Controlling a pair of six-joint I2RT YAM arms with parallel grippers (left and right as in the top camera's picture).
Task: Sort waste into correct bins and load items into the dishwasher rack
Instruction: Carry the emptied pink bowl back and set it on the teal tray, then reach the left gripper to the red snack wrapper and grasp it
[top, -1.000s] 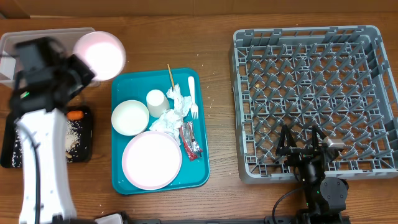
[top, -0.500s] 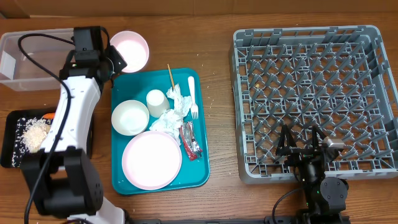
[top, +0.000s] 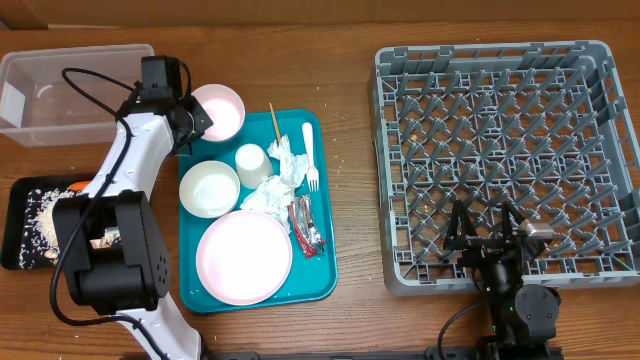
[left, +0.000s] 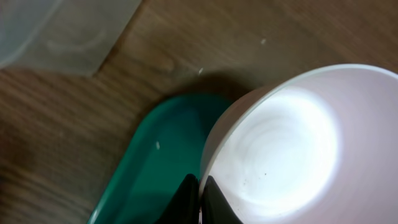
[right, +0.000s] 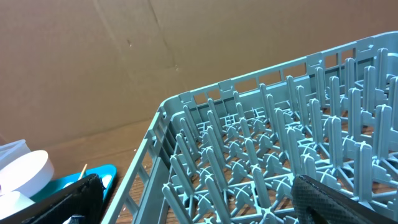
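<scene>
Your left end effector (left: 199, 196) pinches the pink bowl (top: 218, 108) by its rim at the teal tray's (top: 320, 285) far-left corner; the dishwasher rack (top: 505, 160) lies well to its right, nearer your spread right end effector (top: 480, 228).

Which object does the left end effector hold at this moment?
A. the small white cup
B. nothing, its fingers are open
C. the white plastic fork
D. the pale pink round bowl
D: in the left wrist view, the left end effector is shut on the rim of the pale pink round bowl.
</scene>
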